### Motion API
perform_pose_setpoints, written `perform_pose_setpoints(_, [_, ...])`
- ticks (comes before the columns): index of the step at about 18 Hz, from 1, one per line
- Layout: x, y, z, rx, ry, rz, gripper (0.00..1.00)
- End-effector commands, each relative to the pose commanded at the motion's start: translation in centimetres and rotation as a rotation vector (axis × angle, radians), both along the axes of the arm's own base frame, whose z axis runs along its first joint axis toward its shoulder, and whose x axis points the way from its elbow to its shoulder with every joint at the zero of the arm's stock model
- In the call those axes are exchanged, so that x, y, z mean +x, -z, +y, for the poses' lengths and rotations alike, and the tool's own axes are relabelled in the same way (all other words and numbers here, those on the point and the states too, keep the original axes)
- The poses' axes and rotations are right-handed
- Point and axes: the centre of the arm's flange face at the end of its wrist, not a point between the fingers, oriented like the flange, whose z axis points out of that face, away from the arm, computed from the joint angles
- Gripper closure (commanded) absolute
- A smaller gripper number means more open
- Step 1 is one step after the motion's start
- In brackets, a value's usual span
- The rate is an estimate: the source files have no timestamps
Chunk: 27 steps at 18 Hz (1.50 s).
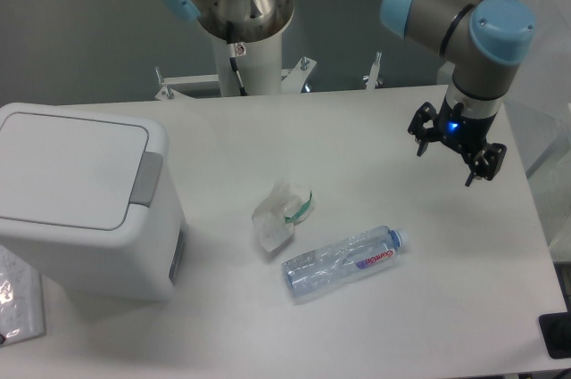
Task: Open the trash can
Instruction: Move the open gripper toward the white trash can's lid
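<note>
1. While the gripper (457,154) hangs above the far right part of the table (375,120), its two dark fingers (423,132) stand apart with nothing between them.
2. A blue light glows on the wrist just above the fingers, and the arm (464,18) rises from there toward the upper right of the view.
3. Well apart from the gripper, across the table toward the left edge of the view, stands the trash can (85,205), a large white box with rounded corners.
4. Its flat lid (67,165) lies shut, and the grey push tab (146,179) sits on the side of the lid that faces the gripper.
5. Between the gripper and the trash can, nearer the camera than the gripper, a clear plastic bottle (343,263) lies on its side, its cap end pointing toward the gripper's side of the table.
6. Just beyond the bottle, toward the trash can, lies a crumpled clear wrapper (281,214) with a green band.
7. Behind the table, left of the gripper, a second robot base (236,13) stands on a white column.
</note>
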Motion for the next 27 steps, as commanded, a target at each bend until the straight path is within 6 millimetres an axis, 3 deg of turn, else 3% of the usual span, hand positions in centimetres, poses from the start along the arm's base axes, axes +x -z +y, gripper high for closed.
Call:
perform_pose_setpoints(7, [3.1,-0.3,3.9,0.027,-0.063,-0.022,0.0])
perform_pose_setpoints(12, [5.2,-2.4,7.0,0.096,-0.192,-0.031,0.0])
perform_pose_setpoints(22, [7.4,-8.5,12.9,0.223,-0.342,-0.025,0.0])
perform_pose_setpoints(25, [8.7,-11.0,14.9,0.297,-0.43,-0.058,0.0])
perform_pose_setpoints(27, [10.8,-11.9,16.2,0.303,-0.418,-0.069,0.0])
